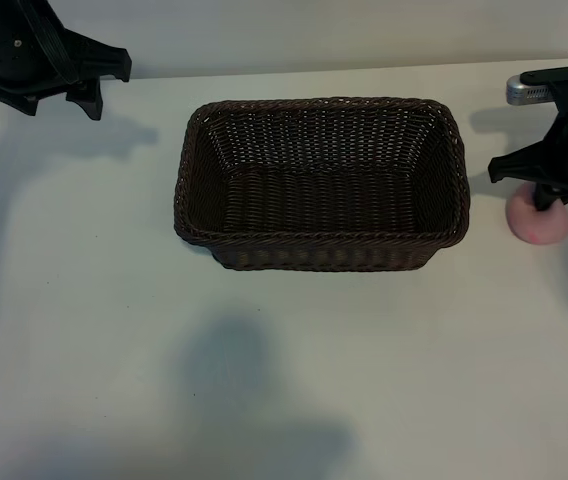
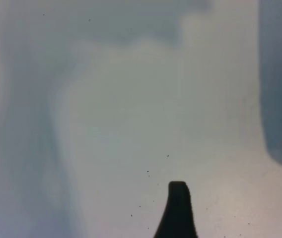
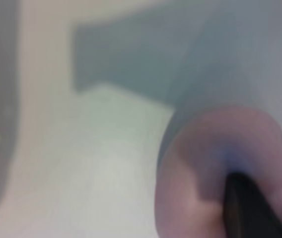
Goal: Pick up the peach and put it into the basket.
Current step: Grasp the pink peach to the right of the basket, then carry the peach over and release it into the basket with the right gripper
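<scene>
Right pincer (image 1: 547, 203) pressed onto the peach (image 1: 537, 222) directly beneath it on the worktop (image 1: 94, 330); whether its fingers have clamped cannot be told. The round fruit may roll or squirt sideways from an off-centre grip, away from the basket (image 1: 322, 262) beside it. Left pincer (image 1: 76, 85) parked, fingers apart.

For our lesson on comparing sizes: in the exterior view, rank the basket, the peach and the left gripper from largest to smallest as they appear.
1. basket, by far the largest.
2. left gripper, though cut off by the picture's edge.
3. peach, smallest, partly hidden under the right gripper.

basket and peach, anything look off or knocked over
Nothing stands out. The basket sits upright and intact on the table; the peach rests whole to its right, under the right gripper.
</scene>
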`<state>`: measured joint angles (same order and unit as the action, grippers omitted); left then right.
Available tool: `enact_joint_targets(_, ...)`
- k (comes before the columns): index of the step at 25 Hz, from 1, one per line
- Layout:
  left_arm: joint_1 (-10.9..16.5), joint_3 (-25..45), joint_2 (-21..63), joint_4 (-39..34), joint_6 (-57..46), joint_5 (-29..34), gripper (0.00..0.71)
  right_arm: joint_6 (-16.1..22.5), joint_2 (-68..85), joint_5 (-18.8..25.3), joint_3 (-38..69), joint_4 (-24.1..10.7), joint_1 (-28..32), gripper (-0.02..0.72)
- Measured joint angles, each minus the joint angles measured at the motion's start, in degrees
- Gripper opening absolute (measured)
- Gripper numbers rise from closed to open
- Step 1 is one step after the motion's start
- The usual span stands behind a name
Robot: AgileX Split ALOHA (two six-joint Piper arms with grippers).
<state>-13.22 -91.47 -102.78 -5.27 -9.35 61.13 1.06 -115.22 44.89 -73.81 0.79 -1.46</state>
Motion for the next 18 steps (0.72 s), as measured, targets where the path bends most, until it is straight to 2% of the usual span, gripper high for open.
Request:
enact_joint_targets(4,0.00,0.00,0.00,0.00,0.00,-0.18,0.598,0.19,0.68,4.08,-2.09,-0.79,0.00,0.054)
enact_joint_targets(12,0.00,0.00,0.00,0.00,-0.05,-0.58,0.598,0.14,7.18,18.03,-16.65,-0.79,0.00,0.054)
enact_joint_targets(16,0.00,0.00,0.00,0.00,-0.05,-0.69,0.598,-0.37,9.86,23.50,-23.64,1.47,-0.20,0.054)
enact_joint_targets(18,0.00,0.00,0.00,0.00,-0.05,-0.69,0.598,-1.06,10.46,24.58,-25.96,3.23,-1.16,0.054)
